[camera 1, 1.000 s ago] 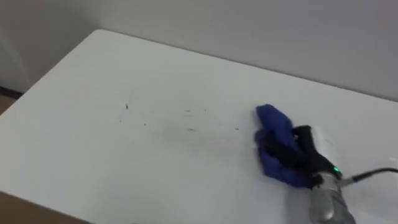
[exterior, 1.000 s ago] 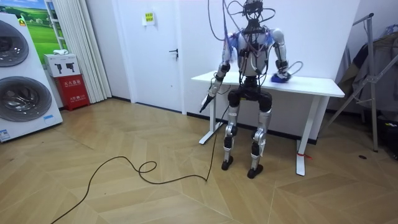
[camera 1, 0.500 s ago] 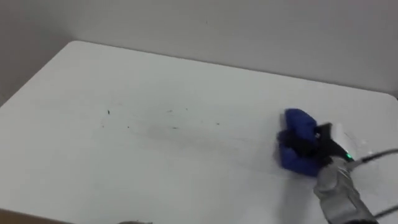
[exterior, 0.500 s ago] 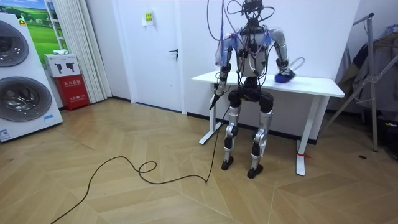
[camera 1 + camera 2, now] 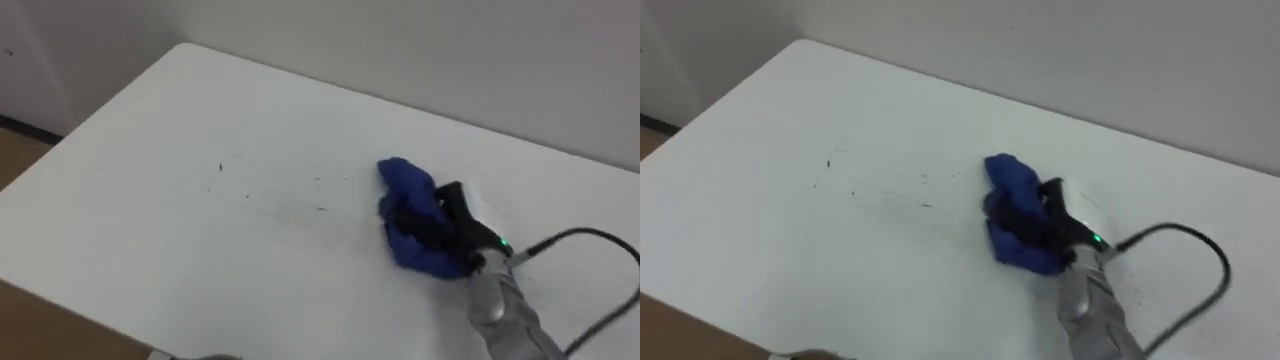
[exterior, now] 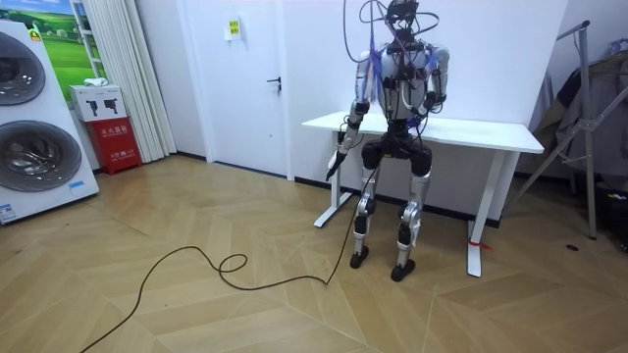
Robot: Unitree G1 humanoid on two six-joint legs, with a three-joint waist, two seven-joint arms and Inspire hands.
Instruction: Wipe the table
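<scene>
A crumpled blue cloth [image 5: 408,228] [image 5: 1012,222] lies on the white table [image 5: 140,210] [image 5: 770,170], right of centre. My right hand [image 5: 452,222] [image 5: 1062,226] comes in from the lower right, its dark fingers curled over the cloth's right side and pressing it to the tabletop. Faint dark marks [image 5: 300,206] [image 5: 902,199] dot the surface just left of the cloth. In the room view I stand at the table [image 6: 491,132], facing the wall. My left hand [image 6: 337,162] hangs low by the table's end on the room view's left.
A plain wall runs close behind the table's far edge. The table's left and near edges drop to wooden floor [image 5: 18,165]. The room view has a door [image 6: 250,78], washing machines [image 6: 34,127] and a rack [image 6: 589,118] off to the sides.
My right hand has dragged the blue cloth left, closer to the dark marks. In the room view the right arm swung in across my torso. The head camera shifted too.
</scene>
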